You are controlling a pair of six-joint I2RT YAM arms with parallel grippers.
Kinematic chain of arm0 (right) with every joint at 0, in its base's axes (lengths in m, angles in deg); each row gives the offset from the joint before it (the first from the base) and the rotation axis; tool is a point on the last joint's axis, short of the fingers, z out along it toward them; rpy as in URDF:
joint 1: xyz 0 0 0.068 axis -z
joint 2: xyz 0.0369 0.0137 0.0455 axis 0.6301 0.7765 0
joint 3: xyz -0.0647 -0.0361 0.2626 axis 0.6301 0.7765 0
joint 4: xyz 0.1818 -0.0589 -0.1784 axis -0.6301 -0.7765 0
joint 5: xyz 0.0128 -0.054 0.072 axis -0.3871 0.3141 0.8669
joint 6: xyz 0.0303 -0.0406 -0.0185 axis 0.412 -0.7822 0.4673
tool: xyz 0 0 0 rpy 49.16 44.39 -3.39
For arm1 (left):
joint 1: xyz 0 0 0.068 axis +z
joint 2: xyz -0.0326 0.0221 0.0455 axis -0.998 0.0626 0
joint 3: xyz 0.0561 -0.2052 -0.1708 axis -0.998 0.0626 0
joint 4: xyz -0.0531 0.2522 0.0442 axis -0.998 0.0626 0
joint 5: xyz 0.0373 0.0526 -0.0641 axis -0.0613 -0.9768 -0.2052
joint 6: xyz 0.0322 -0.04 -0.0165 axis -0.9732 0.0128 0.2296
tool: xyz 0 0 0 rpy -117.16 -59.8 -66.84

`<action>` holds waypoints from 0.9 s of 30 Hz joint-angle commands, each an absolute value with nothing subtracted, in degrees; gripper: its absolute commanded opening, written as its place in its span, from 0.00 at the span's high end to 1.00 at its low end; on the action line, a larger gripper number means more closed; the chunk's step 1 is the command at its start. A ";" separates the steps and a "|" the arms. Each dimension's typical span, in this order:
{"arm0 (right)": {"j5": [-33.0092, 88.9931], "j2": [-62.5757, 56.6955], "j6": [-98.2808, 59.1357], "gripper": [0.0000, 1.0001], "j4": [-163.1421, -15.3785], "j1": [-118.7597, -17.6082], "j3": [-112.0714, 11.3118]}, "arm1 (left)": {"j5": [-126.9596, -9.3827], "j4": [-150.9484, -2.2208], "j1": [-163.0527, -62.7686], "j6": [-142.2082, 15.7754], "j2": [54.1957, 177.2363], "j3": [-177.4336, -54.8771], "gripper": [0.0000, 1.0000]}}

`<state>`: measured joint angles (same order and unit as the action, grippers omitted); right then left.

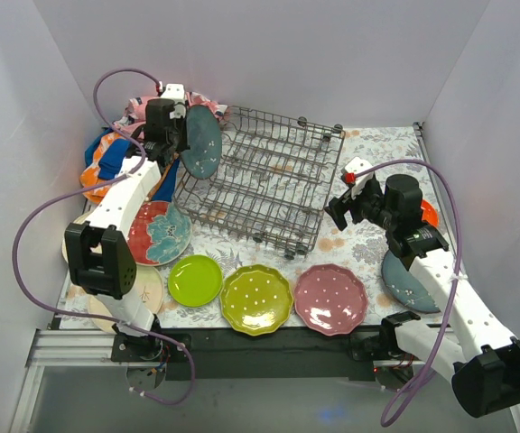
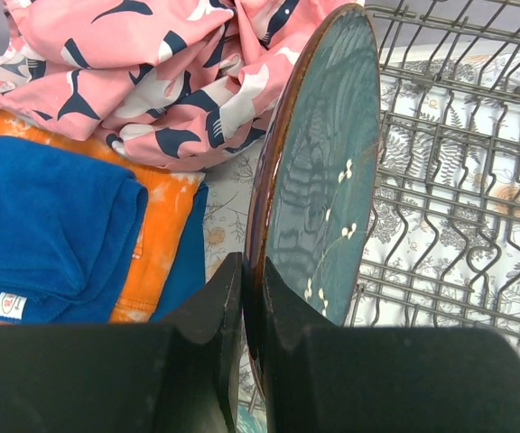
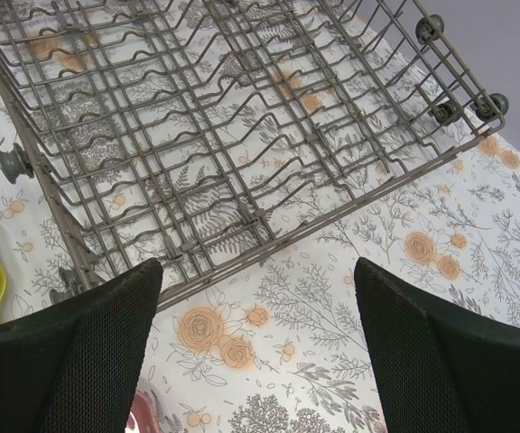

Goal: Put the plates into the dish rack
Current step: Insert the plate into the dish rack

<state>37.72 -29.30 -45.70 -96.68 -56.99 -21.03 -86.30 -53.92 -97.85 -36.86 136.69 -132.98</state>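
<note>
Left hand pinches the rim of an upright blue-grey plate beside the dish rack; right hand gapes wide above the desk.

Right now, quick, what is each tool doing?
Left tool: shut on the blue-grey plate.
Right tool: open, holding nothing.
</note>
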 commanded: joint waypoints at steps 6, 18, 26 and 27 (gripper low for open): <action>38.90 -30.67 -44.67 0.09 -95.78 -55.76 -20.63 | -87.59 -63.93 -98.19 -36.21 137.25 -139.52 1.00; 38.98 -31.46 -44.58 0.09 -95.78 -55.05 -19.40 | -94.00 -64.72 -103.55 -44.03 141.29 -141.37 1.00; 38.98 -32.08 -44.32 0.09 -95.78 -54.70 -18.78 | -98.05 -65.69 -106.10 -48.07 143.32 -141.81 1.00; 39.07 -32.08 -44.32 0.09 -95.78 -54.79 -18.78 | -98.23 -65.78 -106.27 -48.60 143.58 -141.90 1.00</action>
<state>38.37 -30.90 -45.39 -96.87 -55.13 -19.39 -95.02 -56.68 -105.50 -46.15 145.78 -137.04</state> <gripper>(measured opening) 0.913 0.065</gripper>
